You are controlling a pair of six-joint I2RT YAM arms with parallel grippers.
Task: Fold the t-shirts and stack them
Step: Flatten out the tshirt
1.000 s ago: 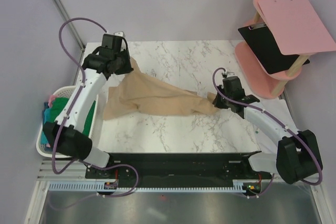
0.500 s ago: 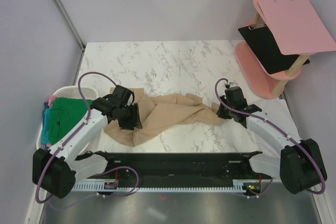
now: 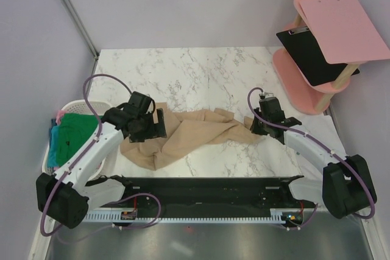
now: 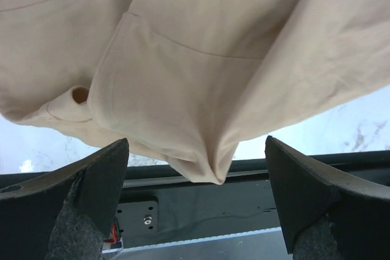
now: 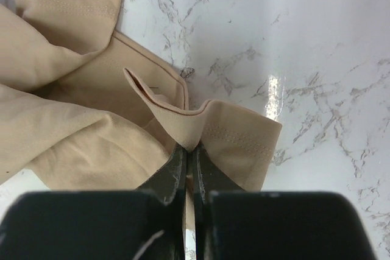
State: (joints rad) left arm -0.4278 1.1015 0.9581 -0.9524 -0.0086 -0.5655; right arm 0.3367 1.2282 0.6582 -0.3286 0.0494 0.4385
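A large tan t-shirt (image 3: 192,133) lies crumpled across the marble table, stretched from left to right. My left gripper (image 3: 160,125) hovers at its left end with the jaws wide open. In the left wrist view the tan cloth (image 4: 201,59) sags between the two fingers (image 4: 91,181) and neither one touches it. My right gripper (image 3: 255,126) is shut on the shirt's right end. The right wrist view shows a fold of hem (image 5: 234,132) pinched in the right gripper (image 5: 190,149). Green (image 3: 76,127) and teal (image 3: 56,147) t-shirts lie in the basket at the left.
The white laundry basket (image 3: 75,102) stands off the table's left edge. A pink stand (image 3: 291,65) at the far right carries a black clipboard (image 3: 312,53) and a pink board (image 3: 344,28). The black base rail (image 3: 207,188) runs along the near edge.
My left arm swung from the far left corner down toward the near edge, dragging the shirt into a heap, then opened and let the cloth go. The right gripper kept its hold.
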